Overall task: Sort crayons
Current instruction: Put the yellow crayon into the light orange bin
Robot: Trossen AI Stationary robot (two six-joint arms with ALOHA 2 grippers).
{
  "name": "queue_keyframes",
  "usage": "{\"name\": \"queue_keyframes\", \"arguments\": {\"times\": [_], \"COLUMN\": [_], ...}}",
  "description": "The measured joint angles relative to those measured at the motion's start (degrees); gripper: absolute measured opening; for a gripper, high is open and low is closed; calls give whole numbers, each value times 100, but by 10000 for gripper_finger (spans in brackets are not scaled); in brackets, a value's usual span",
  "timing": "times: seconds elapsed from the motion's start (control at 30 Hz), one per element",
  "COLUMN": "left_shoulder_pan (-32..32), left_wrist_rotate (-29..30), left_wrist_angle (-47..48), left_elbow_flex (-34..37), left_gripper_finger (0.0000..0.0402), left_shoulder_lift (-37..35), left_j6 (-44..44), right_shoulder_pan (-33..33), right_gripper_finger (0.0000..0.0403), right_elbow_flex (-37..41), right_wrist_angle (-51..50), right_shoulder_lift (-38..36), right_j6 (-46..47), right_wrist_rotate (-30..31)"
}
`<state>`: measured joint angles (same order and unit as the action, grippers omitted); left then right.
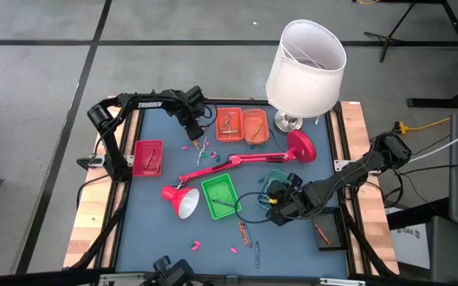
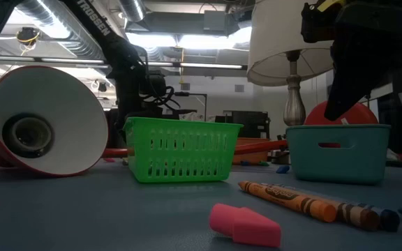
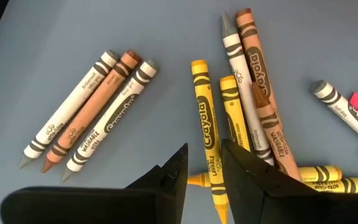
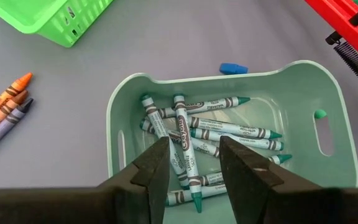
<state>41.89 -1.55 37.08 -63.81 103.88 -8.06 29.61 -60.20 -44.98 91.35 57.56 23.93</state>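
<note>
Between the two dark fingers of my left gripper [image 3: 204, 171] lies a yellow paper-wrapped crayon [image 3: 207, 137], flat on the blue-grey table top [image 3: 166, 37]; the jaws stand narrow on either side of it, and I cannot tell whether they already pinch it. A second yellow crayon [image 3: 235, 118] lies just beside it, then a grey one [image 3: 241, 81] and a brown one [image 3: 260, 81], all touching in a loose fan (two more yellow ones lie crosswise under the right-hand finger). Apart from that fan lies a trio, white, tan and white [image 3: 89, 112], packed side by side. From above I place this gripper [image 1: 192, 137] near the far edge of the table, beside the two orange plastic trays [image 1: 242, 125] and not far from the red tray [image 1: 148, 157]. My right gripper [image 4: 194, 165] hangs over the teal plastic basket [image 4: 337, 134], jaws parted with nothing between them, and below it a heap of teal crayons [image 4: 222, 130] lies criss-crossed on the basket floor. Outside the basket I see a green mesh basket [image 1: 218, 195], a few loose crayons of orange, brown and blue-grey [image 4: 2, 109] near it, the long red desk lamp [image 1: 237, 163] lying across the middle, and a white-shaded table lamp [image 1: 304, 59] standing at the far side. Close to the low camera lie a pink eraser [image 2: 246, 224] and an orange crayon [image 2: 288, 197].
</note>
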Motion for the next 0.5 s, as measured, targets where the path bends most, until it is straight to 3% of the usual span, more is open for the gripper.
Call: {"name": "queue_keyframes", "arguments": {"times": [0.5], "left_shoulder_pan": [-7], "left_wrist_rotate": [62], "left_wrist_angle": [154], "left_elbow_flex": [0], "left_gripper_finger": [81], "left_shoulder_lift": [79], "left_j6": [-3], "right_shoulder_pan": [0], "right_gripper_finger": [138], "right_elbow_flex": [0], "right_wrist_angle": [3], "right_shoulder_lift": [0], "right_j6": [0], "right_wrist_rotate": [-1]}}
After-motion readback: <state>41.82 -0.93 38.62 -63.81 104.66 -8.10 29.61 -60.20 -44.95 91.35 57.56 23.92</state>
